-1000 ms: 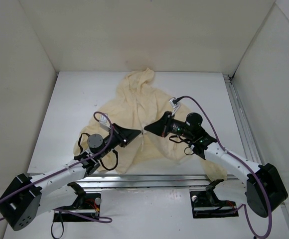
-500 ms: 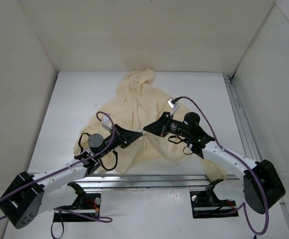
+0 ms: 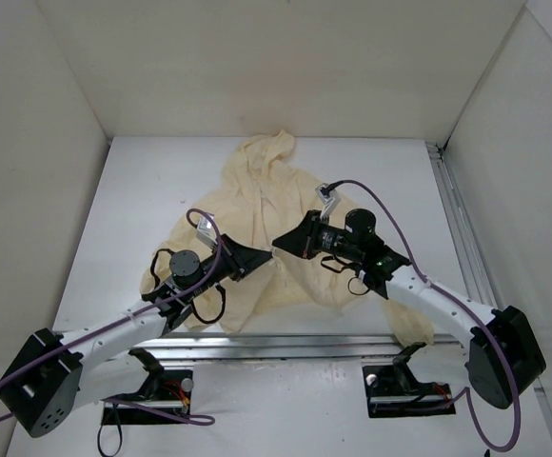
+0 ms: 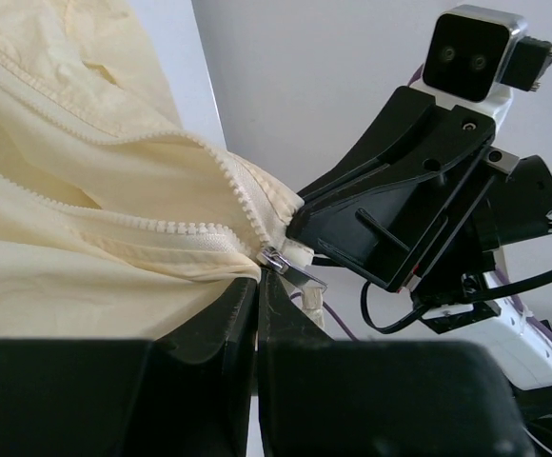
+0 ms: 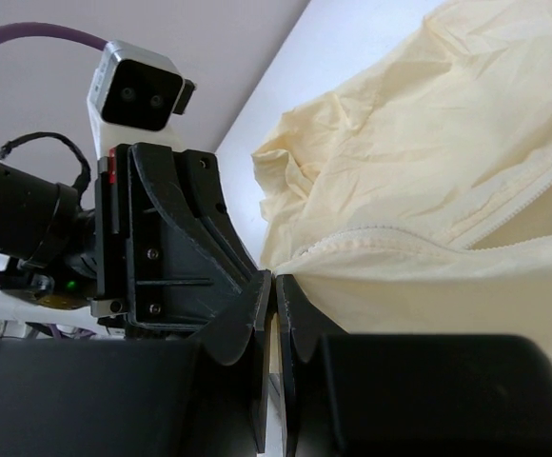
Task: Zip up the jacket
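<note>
Thin, soft cloth makes up the pale yellow hooded jacket (image 3: 257,214), so it is light and floppy and bunches up when pulled. It lies spread over the middle of the white table (image 3: 133,200), with its hood at the table's far side. The best spots to hold are the small metal zipper pull (image 4: 278,259) and the cloth under it. The left fingers (image 4: 228,319) are shut tight on that cloth. The right fingers (image 5: 249,324) are shut too, pinching the jacket's edge. White walls (image 3: 257,57) stand close around the table.
</note>
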`<control>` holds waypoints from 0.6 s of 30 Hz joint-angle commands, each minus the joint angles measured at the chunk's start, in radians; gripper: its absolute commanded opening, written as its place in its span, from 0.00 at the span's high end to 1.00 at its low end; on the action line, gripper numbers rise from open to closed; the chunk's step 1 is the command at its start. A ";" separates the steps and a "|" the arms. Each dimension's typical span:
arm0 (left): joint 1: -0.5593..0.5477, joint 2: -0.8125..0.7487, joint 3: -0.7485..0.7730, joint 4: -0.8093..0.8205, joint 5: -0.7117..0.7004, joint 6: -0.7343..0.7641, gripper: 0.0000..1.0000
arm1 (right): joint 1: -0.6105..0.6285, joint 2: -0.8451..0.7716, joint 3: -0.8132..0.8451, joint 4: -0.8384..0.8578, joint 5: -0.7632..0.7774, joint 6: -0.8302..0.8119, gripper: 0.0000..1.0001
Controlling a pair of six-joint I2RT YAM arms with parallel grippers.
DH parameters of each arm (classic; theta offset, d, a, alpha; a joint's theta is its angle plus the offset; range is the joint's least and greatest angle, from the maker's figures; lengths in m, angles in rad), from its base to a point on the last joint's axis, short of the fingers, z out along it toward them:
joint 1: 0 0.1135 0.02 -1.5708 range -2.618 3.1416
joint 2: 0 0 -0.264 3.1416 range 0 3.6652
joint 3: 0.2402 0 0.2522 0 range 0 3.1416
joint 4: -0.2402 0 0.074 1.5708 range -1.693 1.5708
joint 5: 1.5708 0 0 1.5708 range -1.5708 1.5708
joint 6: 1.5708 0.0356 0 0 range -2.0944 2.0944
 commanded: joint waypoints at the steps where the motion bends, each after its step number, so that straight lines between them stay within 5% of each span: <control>1: -0.018 -0.032 0.063 0.086 0.044 0.012 1.00 | 0.017 -0.023 0.066 -0.093 0.044 -0.083 1.00; 7: 0.002 -0.054 0.024 0.106 0.035 -0.032 1.00 | 0.017 -0.031 0.135 -0.259 0.099 -0.163 0.98; 18: 0.011 -0.075 0.022 0.071 0.021 -0.063 1.00 | -0.031 -0.041 0.267 -0.495 0.188 -0.247 0.56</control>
